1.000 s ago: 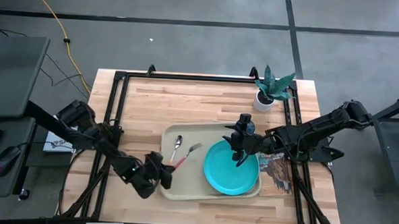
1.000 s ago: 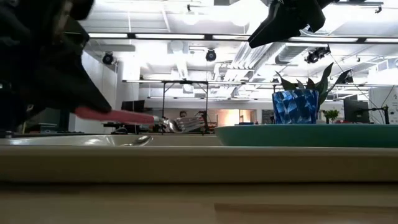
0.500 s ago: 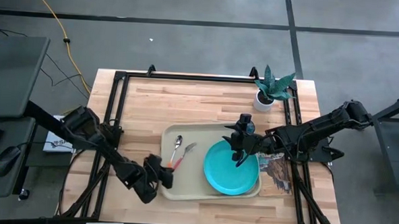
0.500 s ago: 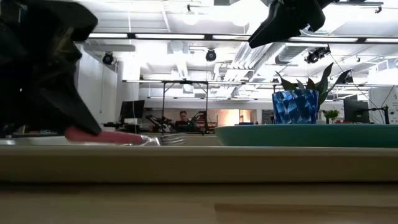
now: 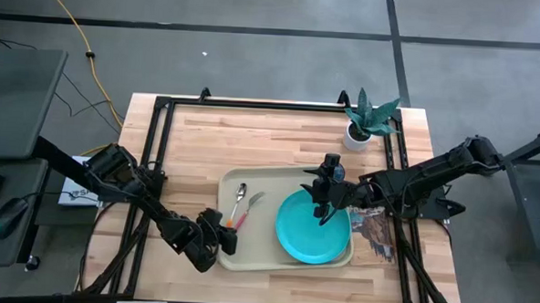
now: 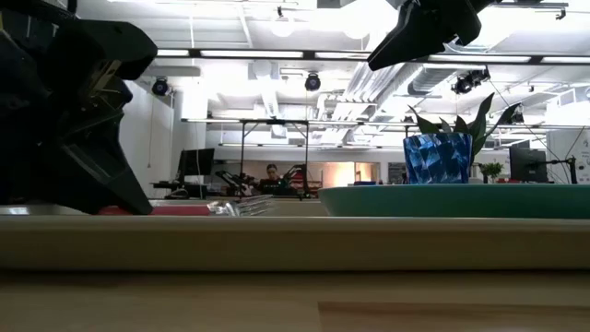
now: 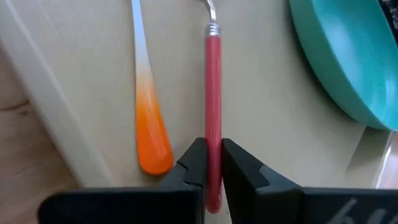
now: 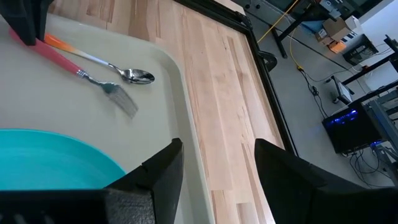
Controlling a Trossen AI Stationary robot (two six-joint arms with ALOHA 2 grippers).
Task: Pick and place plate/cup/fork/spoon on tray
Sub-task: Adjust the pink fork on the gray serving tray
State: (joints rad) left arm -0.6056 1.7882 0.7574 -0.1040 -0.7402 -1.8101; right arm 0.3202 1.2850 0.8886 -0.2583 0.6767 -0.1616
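Note:
The beige tray holds the turquoise plate at its right. At its left the orange-handled spoon and the red-pink-handled fork lie side by side. My left gripper is low at the tray's near left corner, shut on the fork. My right gripper hovers open and empty above the plate's far edge; its fingers hold nothing. The dark-blue cup stands upright beyond the plate in the low view. From above, the right arm largely hides it. My left gripper pinches the fork's red-pink handle near its free end between its two fingers. The fingers come slanting from the near left and point along the handle. The fork lies low and about level on the tray, next to the spoon.
A white pot with a green plant stands at the table's far right. A printed sheet lies right of the tray. Black frame rails run along the table's left, far and right sides. Bare wood shows beyond the tray.
My left gripper has gone down and a little toward the table's right with the fork, still shut on it. The fork, held a little above the tray a second ago, now lies level on the tray next to the spoon.

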